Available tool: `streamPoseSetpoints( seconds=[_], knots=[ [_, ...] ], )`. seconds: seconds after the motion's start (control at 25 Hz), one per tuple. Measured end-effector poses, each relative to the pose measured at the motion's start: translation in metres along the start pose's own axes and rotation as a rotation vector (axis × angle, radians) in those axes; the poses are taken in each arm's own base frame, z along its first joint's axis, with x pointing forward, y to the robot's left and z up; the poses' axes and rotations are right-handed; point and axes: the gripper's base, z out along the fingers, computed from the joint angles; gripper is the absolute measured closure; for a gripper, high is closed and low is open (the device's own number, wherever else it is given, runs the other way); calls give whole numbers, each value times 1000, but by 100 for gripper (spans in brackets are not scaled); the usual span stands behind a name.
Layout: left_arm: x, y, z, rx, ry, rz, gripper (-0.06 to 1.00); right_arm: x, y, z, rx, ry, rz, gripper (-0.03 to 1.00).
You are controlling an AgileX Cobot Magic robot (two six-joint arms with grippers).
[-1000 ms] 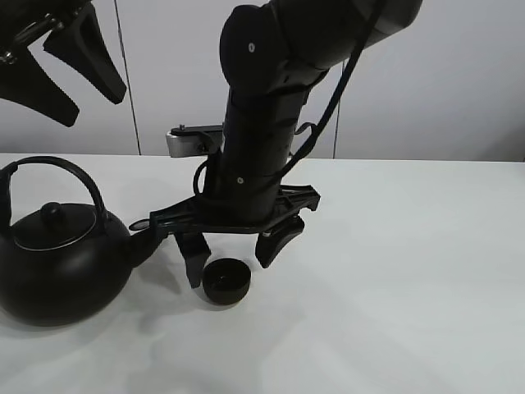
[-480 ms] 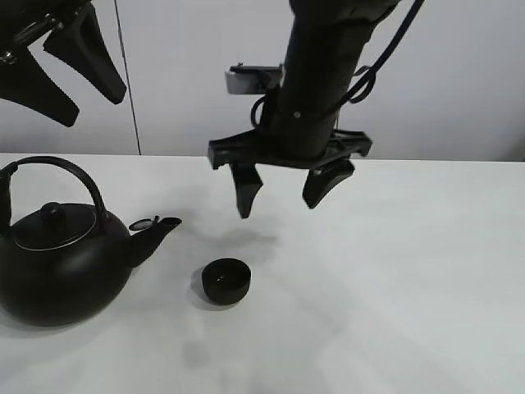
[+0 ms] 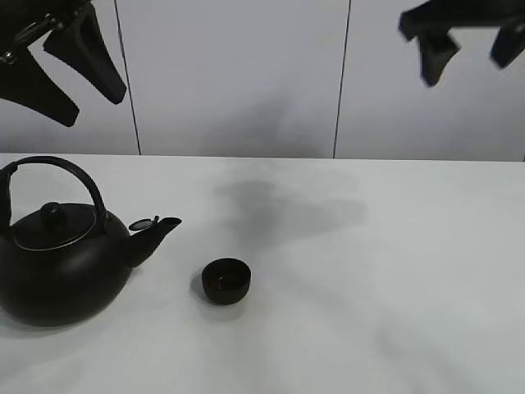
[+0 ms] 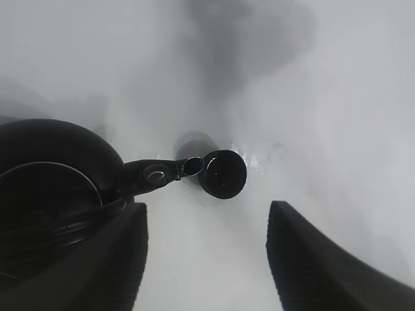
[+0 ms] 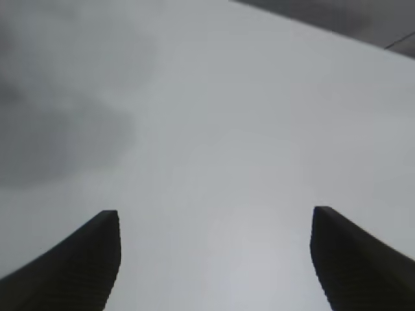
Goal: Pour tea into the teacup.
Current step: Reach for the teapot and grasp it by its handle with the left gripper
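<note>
The small round black teacup (image 3: 226, 280) stands on the white table (image 3: 394, 271), just right of the spout of the big black kettle (image 3: 61, 254) with the arched handle. In the left wrist view the teacup (image 4: 224, 173) sits by the kettle's (image 4: 58, 175) spout. My left gripper (image 3: 59, 64) hangs open and empty high at the upper left, above the kettle; it also shows in the left wrist view (image 4: 207, 259). My right gripper (image 3: 467, 45) is open and empty, high at the upper right, far from the cup; the right wrist view (image 5: 214, 259) shows only bare table under it.
A pale panelled wall (image 3: 246, 74) stands behind the table's far edge. The kettle sits near the table's left edge.
My right gripper has let go of the teacup's spot, risen from beside the cup and swung up to the upper right. The teacup and kettle have stayed put. The left gripper has not moved.
</note>
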Motion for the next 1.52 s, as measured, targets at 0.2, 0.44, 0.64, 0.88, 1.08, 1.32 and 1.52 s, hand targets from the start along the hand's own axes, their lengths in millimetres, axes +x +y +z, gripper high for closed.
streamPoseSetpoints(
  seconds=[0.2,0.44,0.64,0.88,1.08,1.32,1.52],
  knots=[
    [0,0,0,0,0,0,54,16,-50,-109,83,-204,104,41],
    [0,0,0,0,0,0,54,84,-76,-250,59,-508,222,41],
    [0,0,0,0,0,0,54,170,-72,-308,-27,-603,224,41],
    [0,0,0,0,0,0,54,264,-51,-299,-118,-624,232,41],
    [0,0,0,0,0,0,54,314,-33,-259,-140,-594,253,41],
    [0,0,0,0,0,0,54,338,-17,-209,-148,-510,245,41],
    [0,0,0,0,0,0,54,336,-10,-181,-155,-494,267,42]
  ],
)
